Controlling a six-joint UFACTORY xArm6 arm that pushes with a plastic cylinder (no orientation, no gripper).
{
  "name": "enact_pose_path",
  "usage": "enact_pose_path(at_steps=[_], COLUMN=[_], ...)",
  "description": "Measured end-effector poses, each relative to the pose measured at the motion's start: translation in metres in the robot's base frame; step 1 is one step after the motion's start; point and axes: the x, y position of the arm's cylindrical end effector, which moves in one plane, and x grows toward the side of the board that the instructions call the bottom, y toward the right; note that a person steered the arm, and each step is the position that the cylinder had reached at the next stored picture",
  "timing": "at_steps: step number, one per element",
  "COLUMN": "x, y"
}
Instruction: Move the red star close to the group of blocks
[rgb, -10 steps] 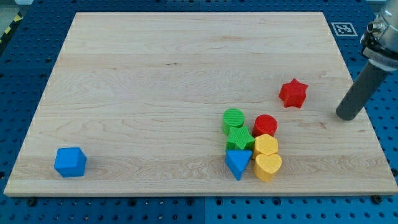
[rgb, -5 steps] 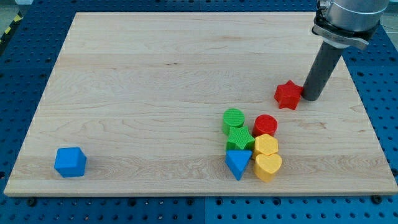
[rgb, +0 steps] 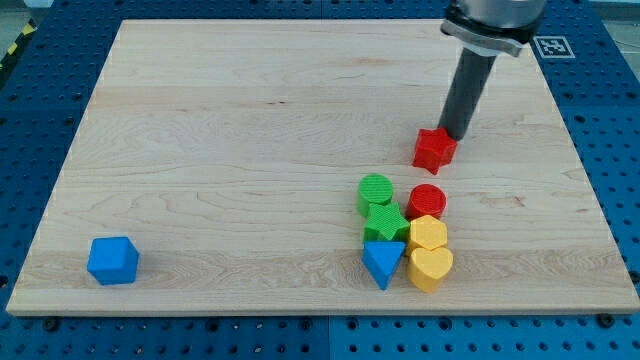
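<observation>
Fingers — none, only my tip (rgb: 455, 136) | touching red star (rgb: 434, 149) — upper right edge | star near red cylinder (rgb: 427, 200)

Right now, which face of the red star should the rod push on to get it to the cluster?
Push its upper-right side, where my tip already sits against the red star. The group, nearest the red cylinder and green cylinder, lies toward the view's bottom and slightly left, so I'd likely shift more to the star's top edge and drive down.
</observation>
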Motion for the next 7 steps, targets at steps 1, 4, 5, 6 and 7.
enact_pose_path(at_steps=[1, 4, 5, 6, 7], x=[0.006, 0.025, 0.016, 0.016, -0.006], y=[-0.001, -0.018, -0.018, -0.018, -0.018])
